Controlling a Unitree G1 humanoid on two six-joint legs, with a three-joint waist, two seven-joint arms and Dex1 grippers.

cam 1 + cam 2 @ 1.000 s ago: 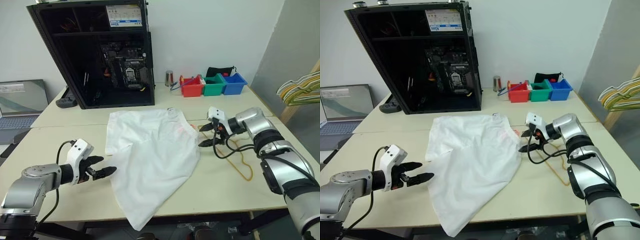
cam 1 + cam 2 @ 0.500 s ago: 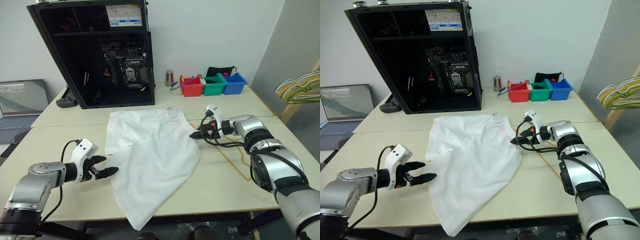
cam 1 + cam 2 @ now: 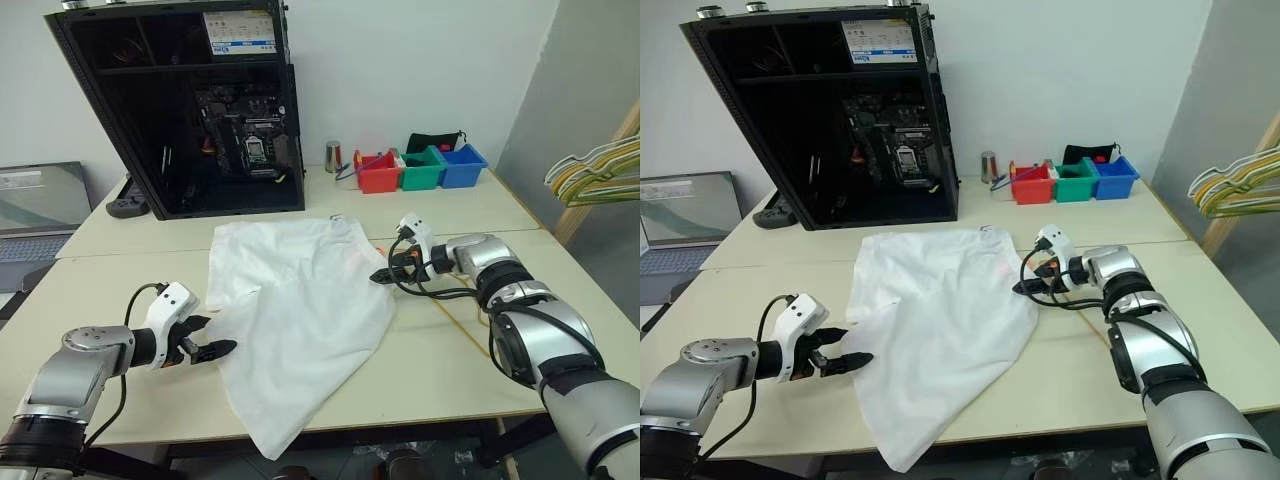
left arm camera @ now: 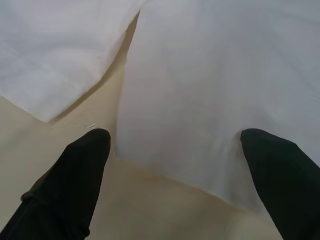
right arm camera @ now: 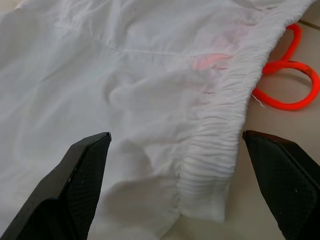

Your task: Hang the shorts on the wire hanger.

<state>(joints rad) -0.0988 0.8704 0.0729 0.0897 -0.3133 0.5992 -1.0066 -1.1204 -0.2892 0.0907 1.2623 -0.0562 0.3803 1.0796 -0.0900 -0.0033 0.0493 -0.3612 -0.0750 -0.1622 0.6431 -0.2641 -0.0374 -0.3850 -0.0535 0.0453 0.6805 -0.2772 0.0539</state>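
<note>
The pale beige surface (image 3: 90, 290) carries my large white thin-fabric shorts (image 3: 300, 310) across the frame's centre. Right of centre, the thin golden-tan wire hanger (image 3: 462, 318) lies partly under my right arm. My right pincer (image 3: 384, 277), fingers apart, hovers at the gathered waistband; my left pincer (image 3: 207, 338), also apart, sits at lower left by the hem. Closing now may pinch one layer only, leaving fabric dragging.
</note>
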